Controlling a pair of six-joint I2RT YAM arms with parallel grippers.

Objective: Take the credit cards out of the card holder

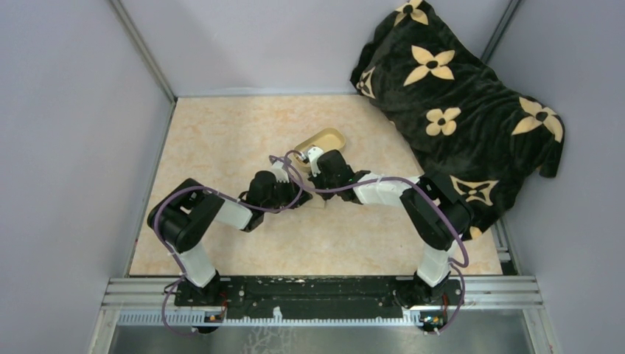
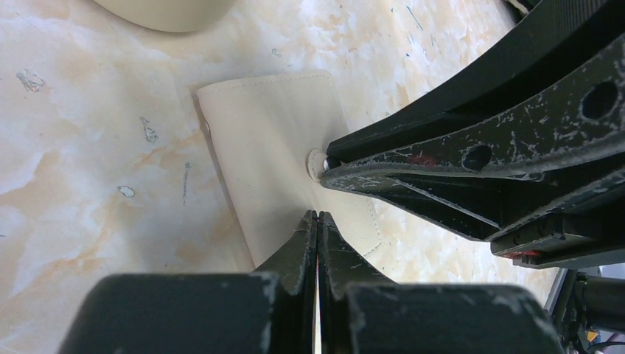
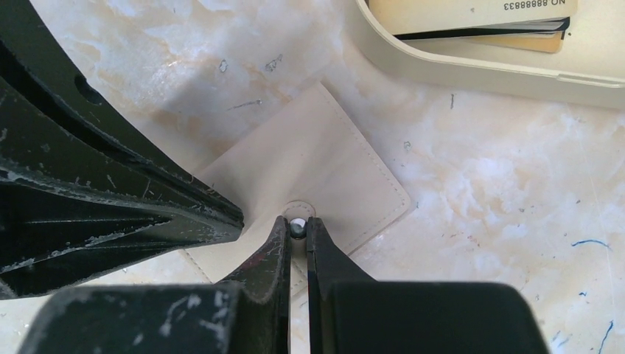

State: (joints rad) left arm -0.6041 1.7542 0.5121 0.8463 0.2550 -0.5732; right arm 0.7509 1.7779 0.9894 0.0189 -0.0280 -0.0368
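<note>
The card holder (image 2: 273,147) lies closed and flat on the marbled table, its cream-tan outer side up; it also shows in the right wrist view (image 3: 324,158). My left gripper (image 2: 318,215) is shut, its tips resting on the holder's near edge. My right gripper (image 3: 297,225) is closed around the holder's round metal snap (image 3: 298,226). In the top view both grippers, left (image 1: 295,198) and right (image 1: 318,184), meet over the holder and hide part of it. A stack of cards (image 3: 472,18) lies in the dish, the top one cream with a printed number and a black edge beneath.
The oval cream-yellow dish (image 1: 335,137) stands just behind the grippers; its rim shows in the right wrist view (image 3: 457,70) and the left wrist view (image 2: 169,11). A black blanket with cream flowers (image 1: 457,110) covers the back right. Grey walls close in the table.
</note>
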